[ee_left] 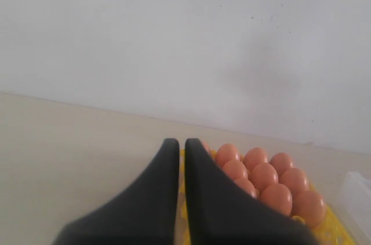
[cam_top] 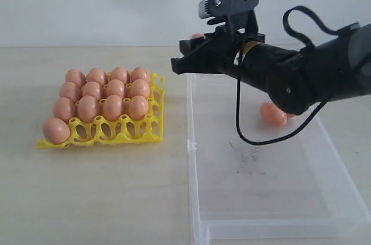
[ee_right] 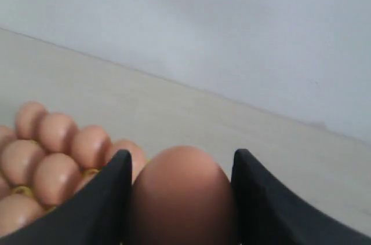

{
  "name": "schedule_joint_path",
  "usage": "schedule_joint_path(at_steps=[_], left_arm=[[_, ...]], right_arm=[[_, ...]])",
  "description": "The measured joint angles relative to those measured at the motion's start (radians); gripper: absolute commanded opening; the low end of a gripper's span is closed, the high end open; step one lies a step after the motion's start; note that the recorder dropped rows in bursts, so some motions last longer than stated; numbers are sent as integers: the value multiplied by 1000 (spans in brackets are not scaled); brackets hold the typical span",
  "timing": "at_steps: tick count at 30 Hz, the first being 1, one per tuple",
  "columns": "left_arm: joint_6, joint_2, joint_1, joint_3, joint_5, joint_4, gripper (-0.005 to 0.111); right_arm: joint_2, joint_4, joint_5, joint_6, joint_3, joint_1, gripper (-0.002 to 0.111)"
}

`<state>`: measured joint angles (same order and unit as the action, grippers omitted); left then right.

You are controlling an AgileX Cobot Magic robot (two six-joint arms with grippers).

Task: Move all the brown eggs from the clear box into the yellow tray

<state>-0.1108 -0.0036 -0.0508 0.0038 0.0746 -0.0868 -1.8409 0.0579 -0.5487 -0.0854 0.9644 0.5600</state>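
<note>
1 brown egg (ee_right: 182, 204) is being clamped across its belly by the right claw (ee_right: 181, 161), above the clear box's (cam_top: 278, 198) edge, the yellow tray (cam_top: 148, 135) lying ahead and below. Smooth, light, probably brittle: gentle side pressure is being advised. The left claw (ee_left: 181, 146) is being shown clenched, empty.

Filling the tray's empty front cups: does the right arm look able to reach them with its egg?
Probably yes: the right gripper holds the egg near the yellow tray, and nothing covers those cups.
</note>
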Motion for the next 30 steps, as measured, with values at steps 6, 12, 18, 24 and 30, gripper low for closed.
schedule_joint_path(at_steps=[6, 12, 18, 24, 30], left_arm=[[0, 0, 0, 0, 0, 0, 4], [0, 0, 0, 0, 0, 0, 4], [0, 0, 0, 0, 0, 0, 4], [0, 0, 0, 0, 0, 0, 4], [0, 0, 0, 0, 0, 0, 4]], right_arm=[[-55, 246, -314, -40, -12, 62, 0], [-163, 445, -538, -90, 42, 68, 0], [-309, 549, -640, -217, 161, 68, 0], [-453, 697, -649, -365, 343, 68, 0], [-565, 785, -652, -480, 493, 68, 0]])
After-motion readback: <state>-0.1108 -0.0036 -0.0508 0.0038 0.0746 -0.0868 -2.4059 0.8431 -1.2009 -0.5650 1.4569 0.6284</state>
